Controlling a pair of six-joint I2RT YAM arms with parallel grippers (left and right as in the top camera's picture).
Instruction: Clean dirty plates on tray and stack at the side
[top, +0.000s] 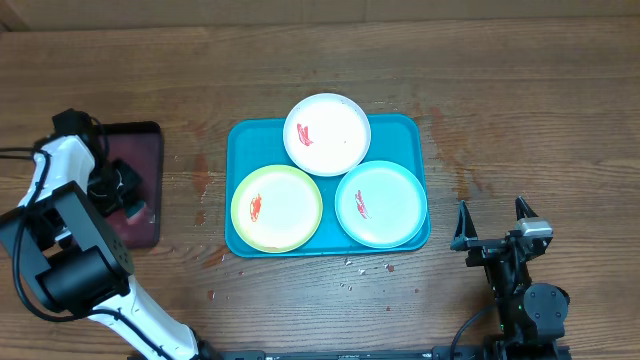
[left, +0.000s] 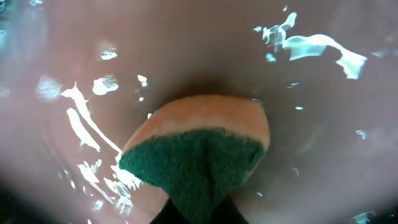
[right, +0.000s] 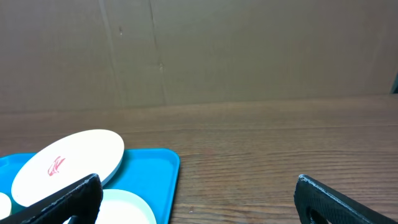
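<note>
Overhead: the turquoise tray (top: 243, 137) sits mid-table carrying three red-smeared plates (top: 327, 134); the left gripper (top: 125, 195) is over the maroon tray (top: 140, 140) at far left, and the right gripper (top: 491, 210) is at lower right. Left wrist: jaws pinched on a sponge (left: 199, 149) against a wet maroon surface. Right wrist: jaws spread wide, plates and tray at lower left.

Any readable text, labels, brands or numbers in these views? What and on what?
None: no readable text, label, brand or number in any view.
plates: only red smears, not writing.
turquoise tray, maroon tray, sponge: no lettering visible.
</note>
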